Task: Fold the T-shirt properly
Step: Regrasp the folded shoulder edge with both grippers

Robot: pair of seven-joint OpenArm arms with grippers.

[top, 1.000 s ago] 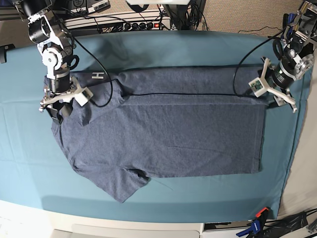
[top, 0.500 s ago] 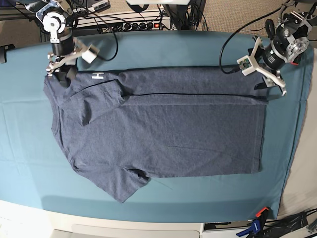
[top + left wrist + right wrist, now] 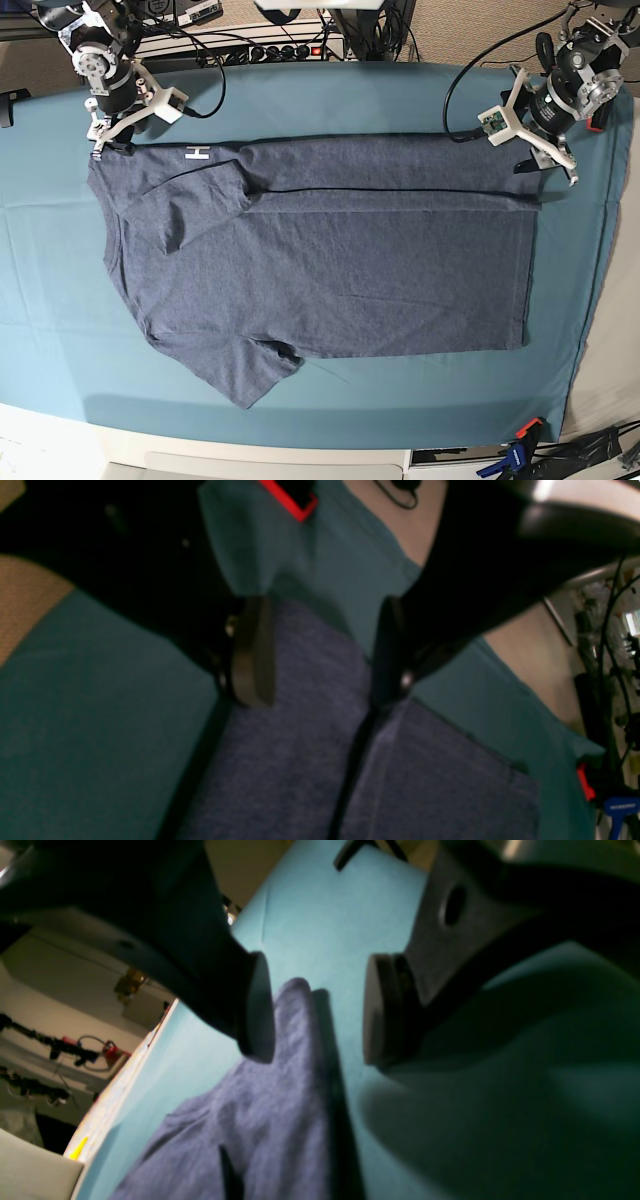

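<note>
The blue-grey T-shirt (image 3: 320, 260) lies flat on the teal table cloth (image 3: 330, 95), neck end to the left. Its far long edge is folded over into a strip (image 3: 380, 165), with a white letter (image 3: 198, 152) showing near the left end. One sleeve (image 3: 185, 205) lies folded onto the body, and the other sleeve (image 3: 250, 375) sticks out at the front. My left gripper (image 3: 540, 152) (image 3: 320, 652) hovers open over the strip's right end. Above the shirt's far left corner (image 3: 295, 1040), my right gripper (image 3: 110, 135) (image 3: 317, 1010) is also open. Neither holds cloth.
A power strip (image 3: 270, 48) and cables run along the table's back edge. Black arm cables (image 3: 470, 90) trail over the cloth at both back corners. A clamp with blue and red grips (image 3: 515, 455) is fixed at the front right edge.
Both grippers have pulled back toward the rear corners. The left shoulder area, earlier under the right gripper, now lies flat.
</note>
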